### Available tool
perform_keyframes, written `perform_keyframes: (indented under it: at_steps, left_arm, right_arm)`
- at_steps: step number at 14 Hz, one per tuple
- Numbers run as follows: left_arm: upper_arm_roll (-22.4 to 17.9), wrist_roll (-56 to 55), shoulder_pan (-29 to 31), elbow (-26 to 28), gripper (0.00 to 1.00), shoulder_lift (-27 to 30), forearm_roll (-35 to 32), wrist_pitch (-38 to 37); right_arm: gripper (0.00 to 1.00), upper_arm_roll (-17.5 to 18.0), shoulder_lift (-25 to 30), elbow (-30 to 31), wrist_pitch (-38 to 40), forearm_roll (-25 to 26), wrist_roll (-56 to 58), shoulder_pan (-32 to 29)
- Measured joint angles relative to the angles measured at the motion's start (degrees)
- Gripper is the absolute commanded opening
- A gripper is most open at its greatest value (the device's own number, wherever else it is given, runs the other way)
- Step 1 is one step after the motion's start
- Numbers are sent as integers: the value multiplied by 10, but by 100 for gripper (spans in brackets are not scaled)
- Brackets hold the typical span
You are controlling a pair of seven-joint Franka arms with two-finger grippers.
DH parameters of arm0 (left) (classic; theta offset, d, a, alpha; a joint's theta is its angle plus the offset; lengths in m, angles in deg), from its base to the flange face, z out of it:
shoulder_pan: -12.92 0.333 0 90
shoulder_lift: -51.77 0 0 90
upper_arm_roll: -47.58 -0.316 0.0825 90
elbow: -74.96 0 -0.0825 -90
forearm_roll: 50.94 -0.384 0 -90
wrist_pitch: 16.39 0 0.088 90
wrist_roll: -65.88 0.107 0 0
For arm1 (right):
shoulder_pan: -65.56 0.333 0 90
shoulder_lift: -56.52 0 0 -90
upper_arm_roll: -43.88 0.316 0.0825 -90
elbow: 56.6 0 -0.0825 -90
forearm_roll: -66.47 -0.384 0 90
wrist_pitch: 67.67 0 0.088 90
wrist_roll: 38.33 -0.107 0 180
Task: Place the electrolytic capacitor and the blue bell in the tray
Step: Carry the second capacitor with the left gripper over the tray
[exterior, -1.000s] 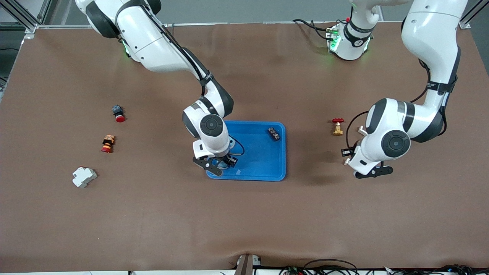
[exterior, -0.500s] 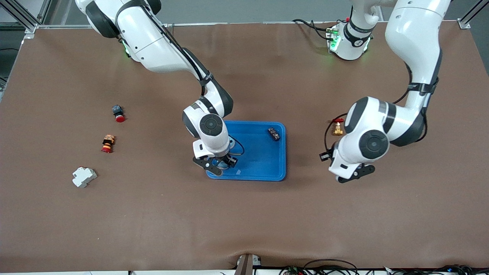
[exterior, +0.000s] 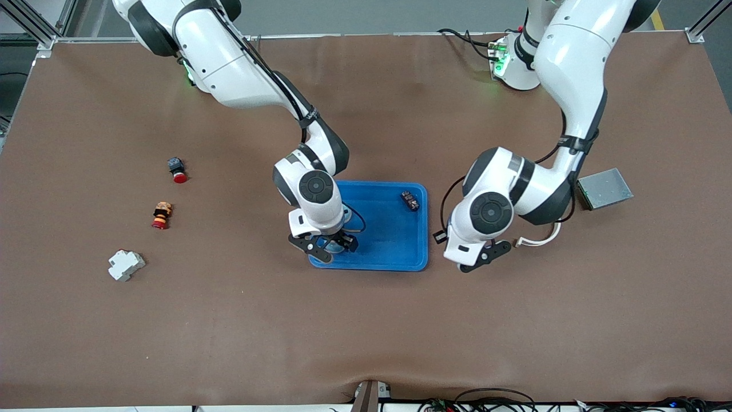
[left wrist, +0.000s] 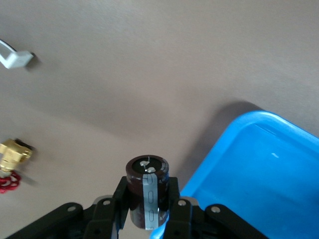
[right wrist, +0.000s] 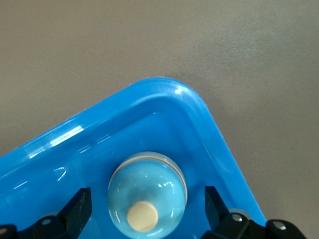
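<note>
Front view: the right gripper [exterior: 330, 247] is low over the tray [exterior: 394, 243], at the corner nearest the camera toward the right arm's end. Its fingers stand apart on either side of the blue bell [right wrist: 147, 197], which rests in that corner. The left gripper [exterior: 483, 257] hangs over the table just beside the tray, its fingers clamped on the electrolytic capacitor [left wrist: 147, 190], held level.
</note>
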Motion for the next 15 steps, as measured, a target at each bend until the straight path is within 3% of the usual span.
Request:
perform_keyframes:
  at_steps: [8, 15]
  left_arm:
    - [-2, -67, -55, -1, 0, -46, 0, 81]
    - [-3, -68, -68, -2, 0, -66, 0, 140]
  right_arm:
    - [100, -4, 33, -51, 113, 0, 12, -1]
    - [100, -14, 66, -63, 177, 0, 229, -91]
